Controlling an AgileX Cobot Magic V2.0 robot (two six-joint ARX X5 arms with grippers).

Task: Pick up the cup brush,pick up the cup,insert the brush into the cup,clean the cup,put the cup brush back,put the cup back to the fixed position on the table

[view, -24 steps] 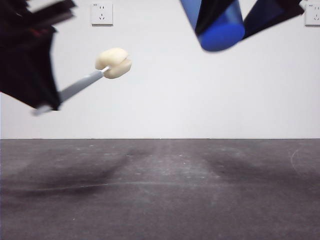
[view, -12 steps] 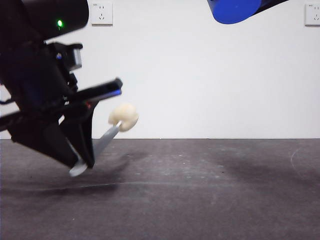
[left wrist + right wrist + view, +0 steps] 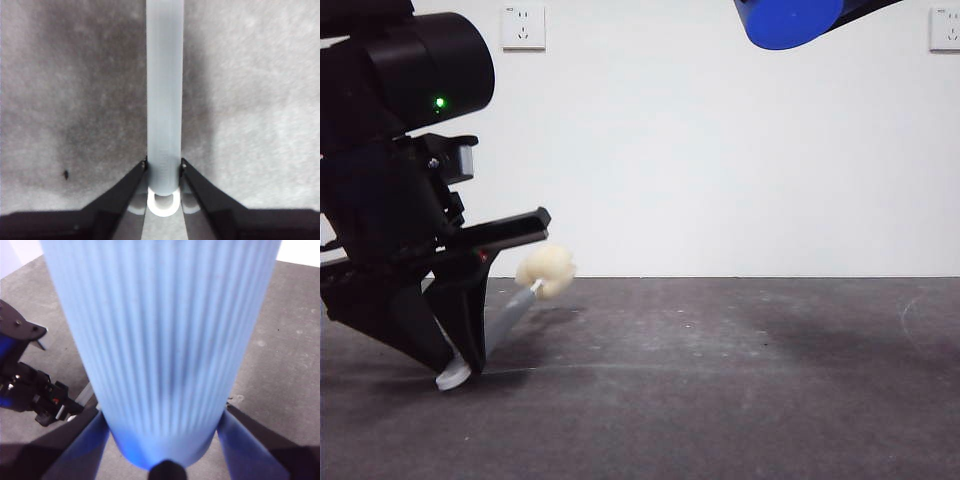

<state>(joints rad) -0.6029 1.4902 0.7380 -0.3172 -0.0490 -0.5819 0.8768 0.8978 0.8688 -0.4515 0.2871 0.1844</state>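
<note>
The cup brush slants low at the left, its cream sponge head raised and its white looped end down at the table. My left gripper is shut on the grey handle just above the loop, jaws pressed to both sides. The blue ribbed cup hangs high at the top right, partly cut off by the frame. It fills the right wrist view, where my right gripper is shut around it.
Two wall sockets sit on the white wall behind. The left arm's dark body fills the left side of the front view and also shows in the right wrist view, to the left of the cup.
My left gripper has dropped from high on the left to table level, carrying the brush down until its looped end reaches the surface. The cup rose toward the top right, then held still.
</note>
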